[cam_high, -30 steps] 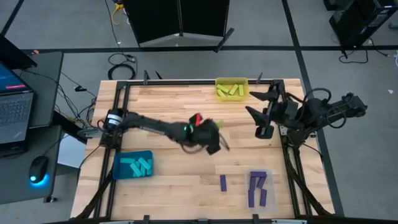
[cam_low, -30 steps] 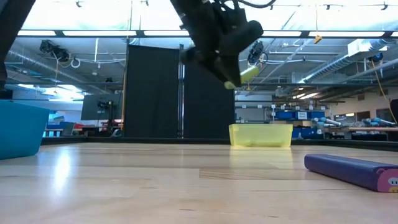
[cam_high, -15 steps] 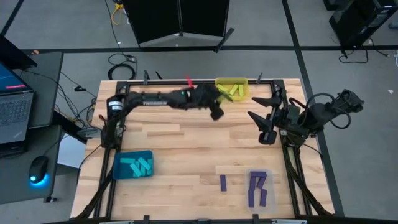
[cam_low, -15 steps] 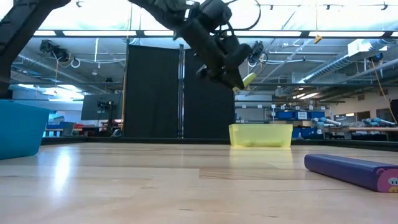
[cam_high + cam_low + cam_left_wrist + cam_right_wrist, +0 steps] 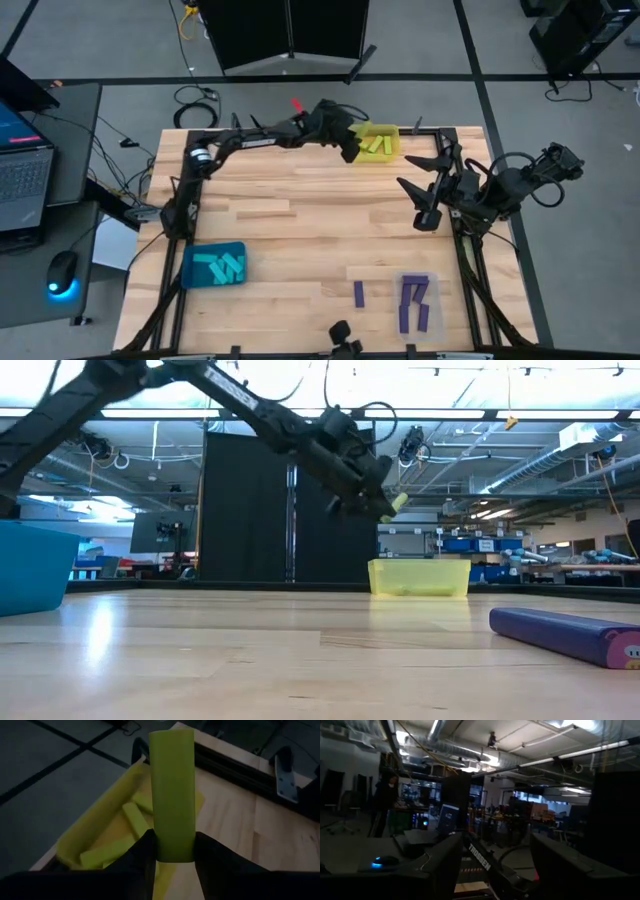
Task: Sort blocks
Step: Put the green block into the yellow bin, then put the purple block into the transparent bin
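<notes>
My left gripper [image 5: 352, 150] hangs above the near-left rim of the yellow bin [image 5: 373, 143] at the table's far edge, shut on a yellow-green block [image 5: 172, 795]. More yellow-green blocks [image 5: 134, 817] lie in that bin. The teal bin [image 5: 213, 266] holds cyan blocks, and the clear bin [image 5: 418, 301] holds dark purple blocks. One purple block [image 5: 359, 293] lies flat on the table beside the clear bin. My right gripper [image 5: 425, 188] waits open at the table's right side, clear of everything. My left gripper pinches the yellow-green block by its lower end [image 5: 174, 851] between the two fingers [image 5: 142, 857]. The block runs along the fingers and sticks out past their tips. It is lifted clear, slanting over the yellow bin's rim [image 5: 398, 502].
A laptop and a mouse sit on the side table beyond the left edge. A small dark object [image 5: 342, 335] shows at the table's near edge. Bare wood [image 5: 300, 230] lies between the bins.
My left gripper has swung from the table's middle toward the far edge, carrying the yellow-green block clear of the table, and now hangs at the yellow bin. It has stayed shut on the block. My right arm has shifted only slightly.
</notes>
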